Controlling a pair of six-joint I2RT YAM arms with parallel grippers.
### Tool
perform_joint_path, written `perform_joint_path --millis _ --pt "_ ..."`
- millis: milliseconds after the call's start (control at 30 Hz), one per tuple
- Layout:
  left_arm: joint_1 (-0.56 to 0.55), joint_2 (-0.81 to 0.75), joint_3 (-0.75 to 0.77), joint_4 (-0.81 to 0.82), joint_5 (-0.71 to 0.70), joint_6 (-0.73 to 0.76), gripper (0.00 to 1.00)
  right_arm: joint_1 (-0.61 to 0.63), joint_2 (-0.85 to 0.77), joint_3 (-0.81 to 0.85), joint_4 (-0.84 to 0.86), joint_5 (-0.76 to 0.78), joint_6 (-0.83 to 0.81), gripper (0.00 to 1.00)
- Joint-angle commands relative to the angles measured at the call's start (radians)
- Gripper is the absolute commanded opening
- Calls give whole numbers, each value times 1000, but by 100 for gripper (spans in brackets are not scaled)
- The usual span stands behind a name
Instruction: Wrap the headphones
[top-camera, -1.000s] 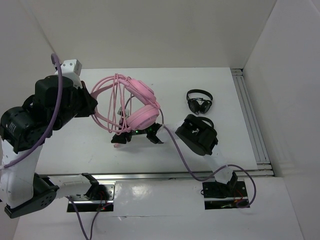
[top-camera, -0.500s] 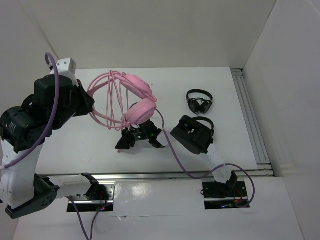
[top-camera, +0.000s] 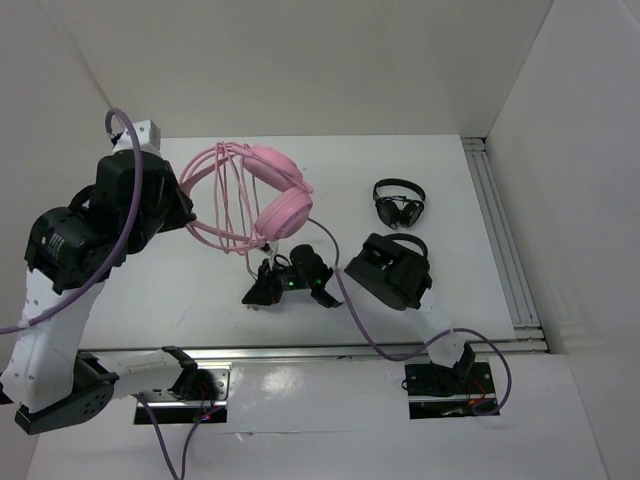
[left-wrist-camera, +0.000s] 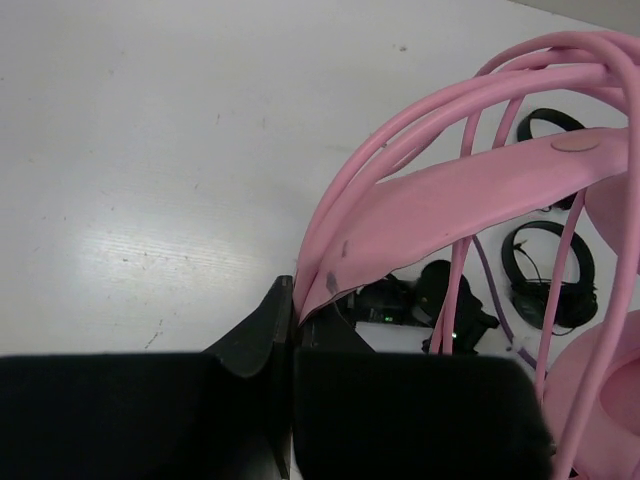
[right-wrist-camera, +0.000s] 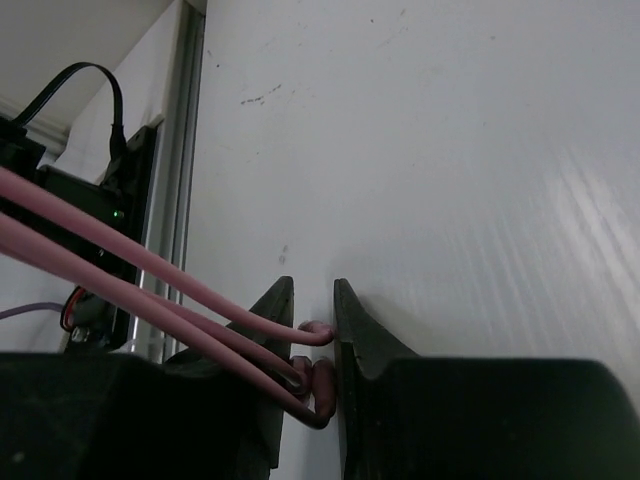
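Pink headphones (top-camera: 270, 195) — round padded cups, cord (right-wrist-camera: 318, 333) looped over wire headband (left-wrist-camera: 450, 200); left pincer (left-wrist-camera: 292, 320) clamping headband, right pincer (right-wrist-camera: 312, 300) pinching cord

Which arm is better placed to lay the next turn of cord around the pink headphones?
Right. The right gripper has the cord pinched between its fingers, just below the headphones. The left gripper is clamped on the headband, holding them up, so it should probably only steady them.
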Motion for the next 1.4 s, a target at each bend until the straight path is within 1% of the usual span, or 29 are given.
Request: perform_joint_path --millis 0,100,167,200,233,267,300,333,367,400,433,500,533,567,600,633,700,733,833,900,933,967,1000,1067,1100,1167,1200,1300,1367 --pt "25 -14 -20 154 -69 -97 0 8 -82 -113 51 57 -8 0" --pt "83 27 -29 154 -80 -108 0 33 -197 -242 65 130 -20 0" --pt "135 46 -51 187 -18 -96 0 66 -294 -304 65 168 -29 0" --pt "166 55 -60 207 13 -85 0 76 -328 -353 27 208 -45 0" --pt "233 73 -60 227 42 -64 0 100 -361 -374 6 227 -64 0" --pt "265 86 -75 259 68 -55 0 117 -432 -393 -20 247 -75 0" --pt "296 102 -75 272 115 -41 0 137 -469 -410 -80 299 -88 0" --pt "354 122 -75 272 133 -21 0 157 -507 -439 -118 334 -115 0" --pt "379 161 -75 284 143 -9 0 206 -548 -453 -160 374 -129 0" --pt "403 178 -100 295 144 5 0 232 -632 -467 -195 417 -143 0" --pt "451 191 -117 319 172 16 0 258 -676 -486 -283 511 -170 0" --pt "491 210 -188 347 209 50 0 338 -803 -487 -391 616 -200 0" --pt "503 219 -219 347 219 50 0 361 -840 -467 -510 721 -229 0" --pt "514 219 -254 385 219 60 0 382 -875 -453 -571 779 -242 0" --pt "514 219 -328 401 219 71 0 416 -933 -435 -629 829 -256 0" --pt "514 209 -368 416 219 71 0 425 -958 -394 -739 909 -267 0" --pt "514 193 -480 458 219 92 0 425 -1012 -347 -839 972 -296 0" --pt "514 179 -512 467 219 93 0 425 -1024 -303 -920 1042 -312 0" --pt "481 147 -630 504 228 131 0 436 -1037 -234 -1049 1153 -390 0" --pt "416 136 -676 516 219 161 0 436 -1037 -160 -1094 1192 -469 0" --pt "392 136 -710 516 207 174 0 436 -1014 -134 -1134 1250 -494 0" --pt "367 136 -724 516 197 186 0 436 -1001 -82 -1151 1280 -515 0" --pt "315 136 -736 516 188 207 0 436 -991 -62 -1162 1307 -567 0" --pt "267 136 -767 516 188 218 0 436 -959 -19 -1171 1403 -624 0" --pt "219 136 -776 516 188 231 0 436 -948 -7 -1171 1422 -676 0" --pt "169 136 -810 527 177 243 0 436 -935 13 -1159 1449 -723 0" --pt "123 136 -821 527 156 243 0 436 -935 13 -1159 1450 -753 0" --pt "76 136 -874 527 147 243 0 398 -935 24 -1159 1450 -763 0" --pt "50 136 -911 551 170 267 0 384 -955 24 -1148 1450 -775 0"
